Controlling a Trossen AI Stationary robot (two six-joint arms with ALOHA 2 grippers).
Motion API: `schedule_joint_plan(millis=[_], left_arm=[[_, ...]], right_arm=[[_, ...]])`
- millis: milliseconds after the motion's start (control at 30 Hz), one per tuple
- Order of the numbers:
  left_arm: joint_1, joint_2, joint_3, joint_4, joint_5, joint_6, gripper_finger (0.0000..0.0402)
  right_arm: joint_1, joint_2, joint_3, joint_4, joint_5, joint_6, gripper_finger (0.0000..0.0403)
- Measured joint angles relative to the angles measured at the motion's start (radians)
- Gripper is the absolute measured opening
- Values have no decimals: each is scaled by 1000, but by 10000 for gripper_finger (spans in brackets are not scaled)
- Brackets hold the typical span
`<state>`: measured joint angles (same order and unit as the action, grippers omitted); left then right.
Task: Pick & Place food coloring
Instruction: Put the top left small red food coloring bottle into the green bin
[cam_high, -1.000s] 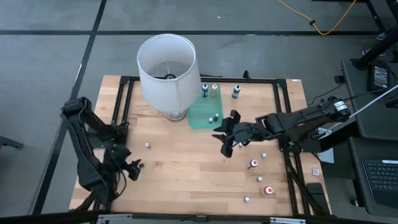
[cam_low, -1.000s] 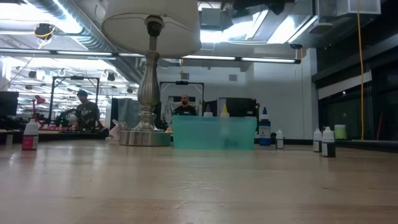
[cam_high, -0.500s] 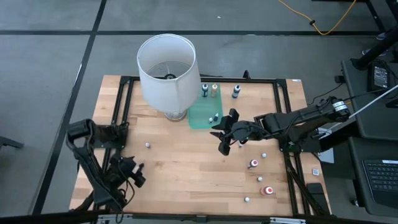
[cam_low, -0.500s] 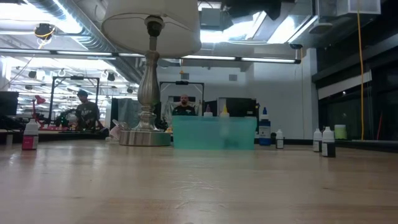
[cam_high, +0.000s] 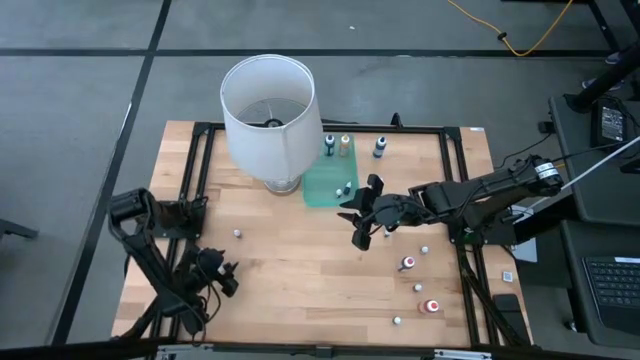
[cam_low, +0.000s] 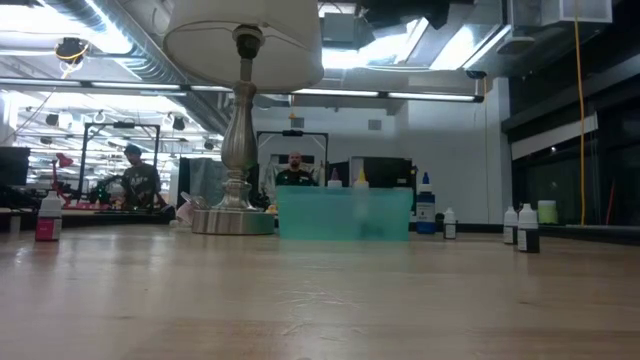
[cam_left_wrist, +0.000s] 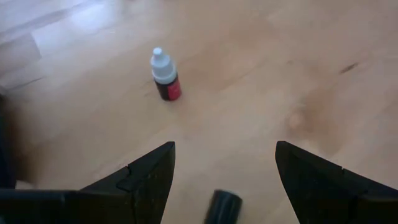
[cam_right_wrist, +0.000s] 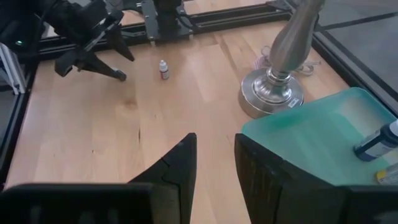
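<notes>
The worktop (cam_high: 300, 260) carries everything, and the biggest thing on it is the white lampshade (cam_high: 268, 110) on its metal lamp base (cam_right_wrist: 272, 93), standing by the far edge toward my left side. Just beside that base lies the flat green tray (cam_high: 328, 185), with two small bottles (cam_high: 343, 189) on it near its right edge. My right arm reaches in from the right edge, and my right claw (cam_high: 360, 213) hangs over the middle of the worktop just beside the tray, its fingers (cam_right_wrist: 177, 165) a narrow gap apart and holding nothing. My left arm is folded at the near left corner, and my left claw (cam_high: 216, 279) hovers low there with its fingers (cam_left_wrist: 149, 174) spread wide and empty; one red-filled food coloring bottle (cam_left_wrist: 165, 75) stands upright on the wood just ahead of it, apart from both fingers. The rest of the food coloring is scattered: two larger bottles (cam_high: 344, 144) stand in the far end of the tray and one to the right of it, a red one (cam_high: 408, 263) and another red one (cam_high: 431, 306) sit near the right edge toward the near right corner, with a few tiny white-capped ones around them.
</notes>
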<state>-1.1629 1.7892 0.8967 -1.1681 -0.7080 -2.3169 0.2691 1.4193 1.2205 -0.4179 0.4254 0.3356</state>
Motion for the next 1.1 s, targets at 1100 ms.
schedule_joint_plan(millis=[1100], left_arm=[[148,-58,-310,260,-83,16,269]], right_arm=[[2,1,0,-5,3,-59,110]])
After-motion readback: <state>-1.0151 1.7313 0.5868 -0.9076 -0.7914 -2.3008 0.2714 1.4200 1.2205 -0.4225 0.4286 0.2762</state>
